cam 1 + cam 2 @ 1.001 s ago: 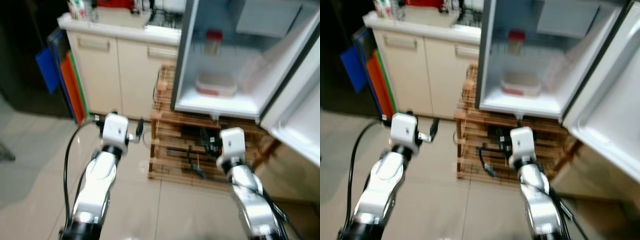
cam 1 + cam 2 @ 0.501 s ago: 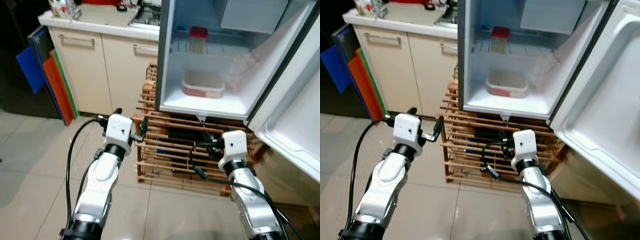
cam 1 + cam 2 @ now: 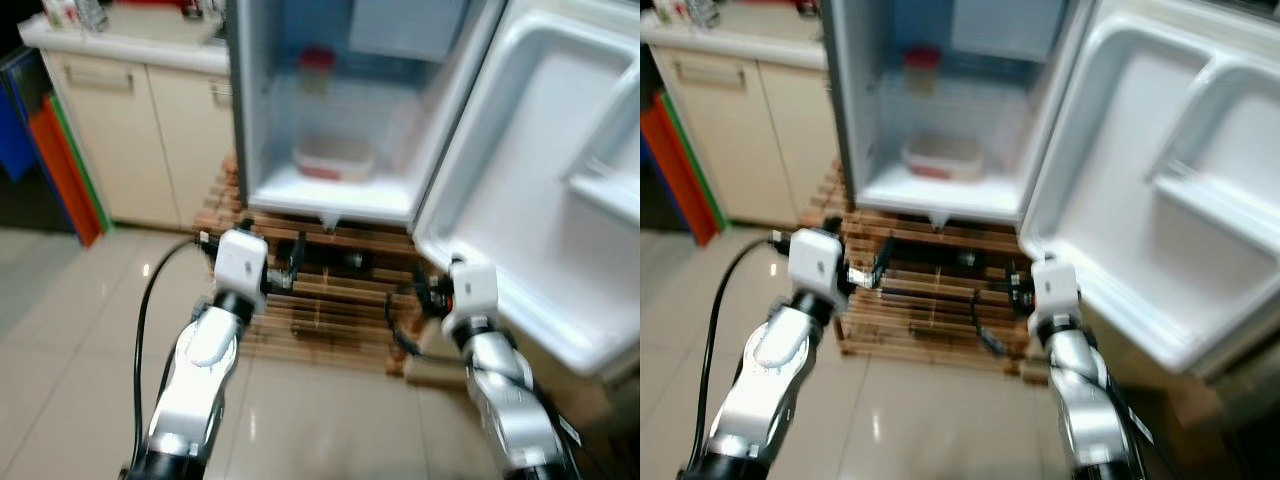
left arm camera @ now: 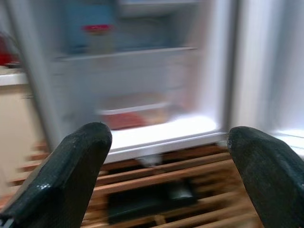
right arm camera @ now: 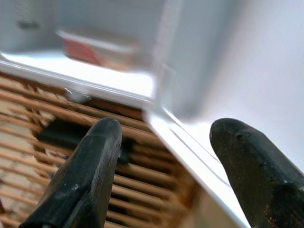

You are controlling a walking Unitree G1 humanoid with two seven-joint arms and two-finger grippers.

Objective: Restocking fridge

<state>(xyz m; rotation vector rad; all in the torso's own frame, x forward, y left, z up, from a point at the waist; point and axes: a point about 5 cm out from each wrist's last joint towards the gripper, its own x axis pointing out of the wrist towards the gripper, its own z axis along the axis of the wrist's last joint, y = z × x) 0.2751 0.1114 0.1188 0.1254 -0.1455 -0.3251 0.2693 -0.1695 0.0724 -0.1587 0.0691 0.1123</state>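
Two empty grippers, both raised in front of the fridge (image 3: 330, 120). Left gripper (image 4: 164, 156) has fingers spread wide with nothing between them; right gripper (image 5: 164, 156) likewise spread and bare. No stock item in either.

Change vs a second ago: the whole view has swung, so that's the camera turning, not the objects moving. Fridge now sits near centre, the counter (image 3: 120, 45) is pushed off to its left, and the open door (image 3: 560, 190) takes up much more of the frame to its right. Frames are motion-blurred. My read: the robot is squaring up to the fridge, approach step, no placing started.

Inside the fridge: a shallow tub (image 3: 333, 160) on the bottom shelf, a red-lid jar (image 3: 315, 72) on the shelf above. Shelf space beside the tub looks free.

Edges and room:
- Slatted wooden rack (image 3: 320, 300) sits directly under the fridge; both grippers hang just in front of it, below the fridge's bottom lip.
- Door's lower edge is close to the right gripper, on the fridge's right. That's the tight side.
- Tiled floor (image 3: 70, 330) left of the fridge, by the cabinet, is open for stepping.
- Door bins (image 3: 1200, 170) look bare.
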